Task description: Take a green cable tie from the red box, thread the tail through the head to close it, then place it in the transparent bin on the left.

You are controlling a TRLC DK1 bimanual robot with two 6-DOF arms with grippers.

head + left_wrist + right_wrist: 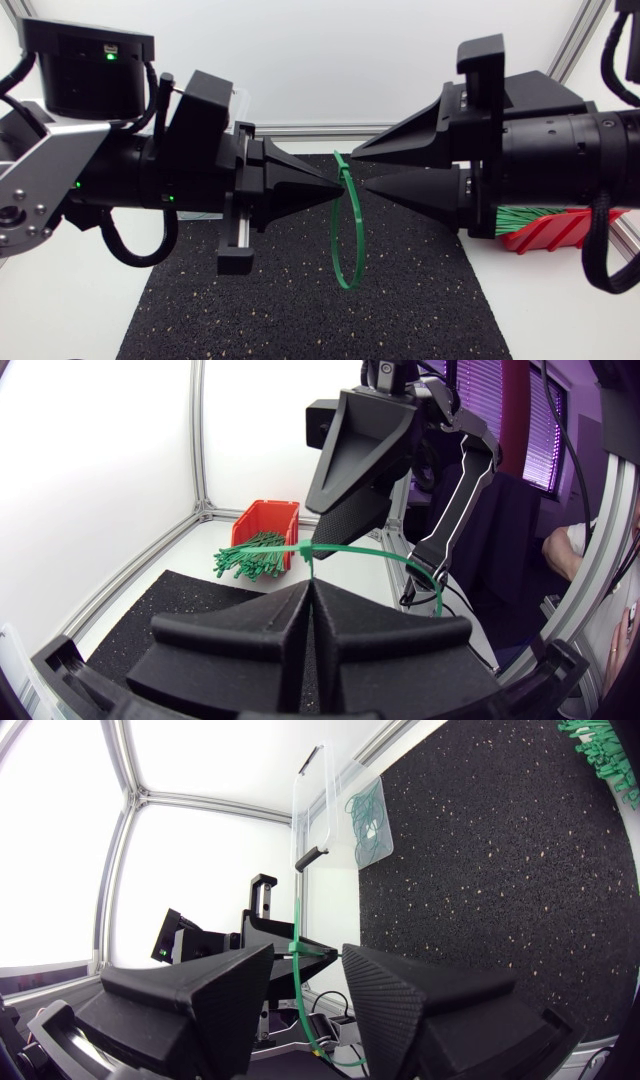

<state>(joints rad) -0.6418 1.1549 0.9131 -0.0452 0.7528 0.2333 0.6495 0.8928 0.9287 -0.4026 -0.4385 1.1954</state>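
Note:
A green cable tie [348, 240], closed into a loop, hangs above the black mat [280, 300]. My left gripper [338, 186] is shut on it near its head, the fingertips pressed together [310, 586] on the strap [345, 549]. My right gripper [361, 170] faces it tip to tip and stands open. The tie [296, 935] is just beyond the right gripper's [300, 970] fingertips without touching them. The red box [545, 232] with several green ties [530, 213] sits under my right arm. The transparent bin [340, 810] holds closed green ties [368, 815].
Both arms meet over the middle of the mat. The red box [268, 520] stands off the mat's far corner, with its ties [250, 557] spilling toward the mat. Aluminium frame posts [197, 435] line the table's edges.

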